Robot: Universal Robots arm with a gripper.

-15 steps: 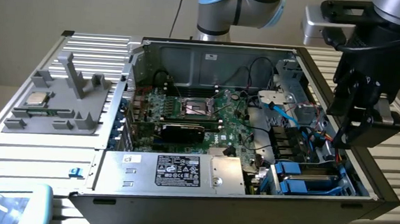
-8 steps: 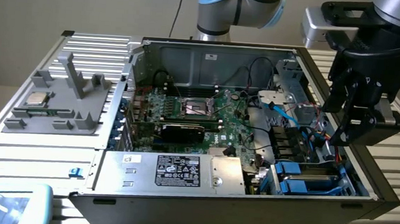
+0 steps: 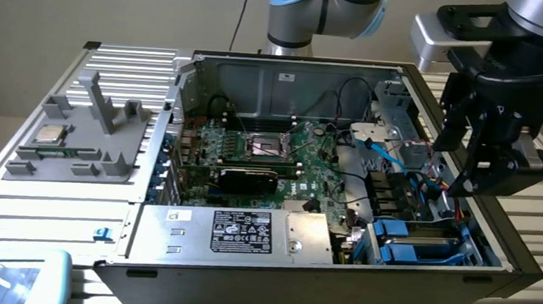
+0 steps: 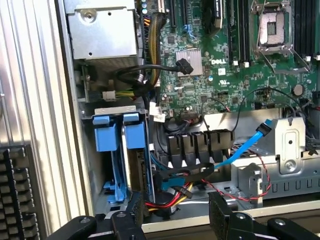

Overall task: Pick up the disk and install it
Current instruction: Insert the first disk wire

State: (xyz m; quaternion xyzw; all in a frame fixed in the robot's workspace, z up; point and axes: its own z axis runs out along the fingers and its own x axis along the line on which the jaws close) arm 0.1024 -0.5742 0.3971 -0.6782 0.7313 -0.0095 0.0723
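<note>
Inside the open computer case [image 3: 244, 272], a grey drive edged in bright blue plastic, seemingly the disk [image 3: 418, 242], sits in the drive bay at the near corner on the exterior view's right. Its label is hidden. In the wrist view its blue tabs [image 4: 120, 132] stand side by side in the bay, seen edge-on. My black gripper [image 3: 467, 162] hangs above the case's right wall, well clear of the bay. Its fingers [image 4: 132, 217] are spread wide and the gripper [image 4: 175, 220] is open with nothing held.
The motherboard [image 3: 271, 152] with its empty processor socket fills the case floor. A silver power supply [image 3: 237, 232] lies along the front. Blue and red cables [image 4: 240, 150] run beside the bay. A grey fixture [image 3: 81, 139] holding a small chip stands left. A keyboard [image 4: 15, 190] lies outside the case.
</note>
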